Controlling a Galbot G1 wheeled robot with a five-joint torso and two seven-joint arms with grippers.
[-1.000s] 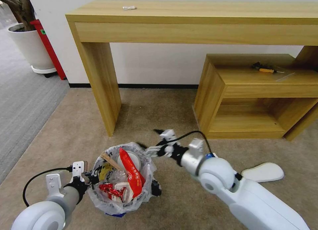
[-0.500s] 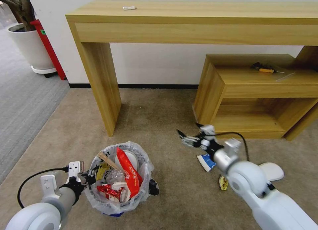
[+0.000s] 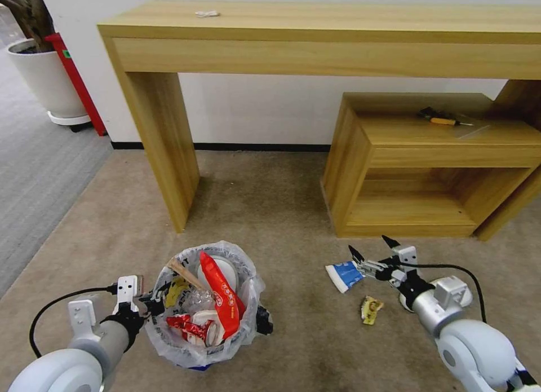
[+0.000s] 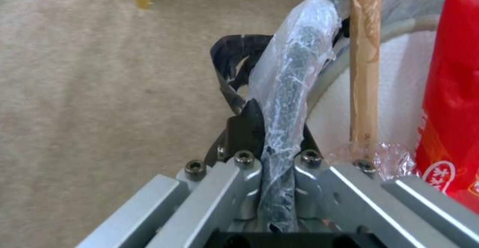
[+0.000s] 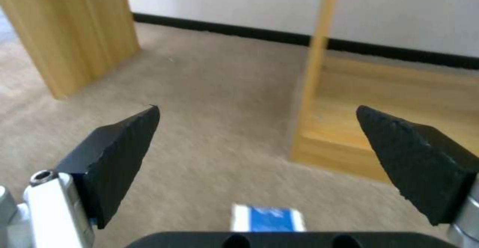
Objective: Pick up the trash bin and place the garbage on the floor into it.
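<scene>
Right end effector [image 3: 371,251] now off the bin [image 3: 203,347], above blue-white packet [image 3: 345,275].

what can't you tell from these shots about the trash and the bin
- Insole: head view, mostly behind the right arm, so its full shape is hidden.
- Yellow wrapper: head view, too small to read its print.
- Bin: head view, the bag and litter cover its walls; left hand sits at the rim.
- Blue-white packet: right wrist view, partly cut off by the right hand body.
</scene>
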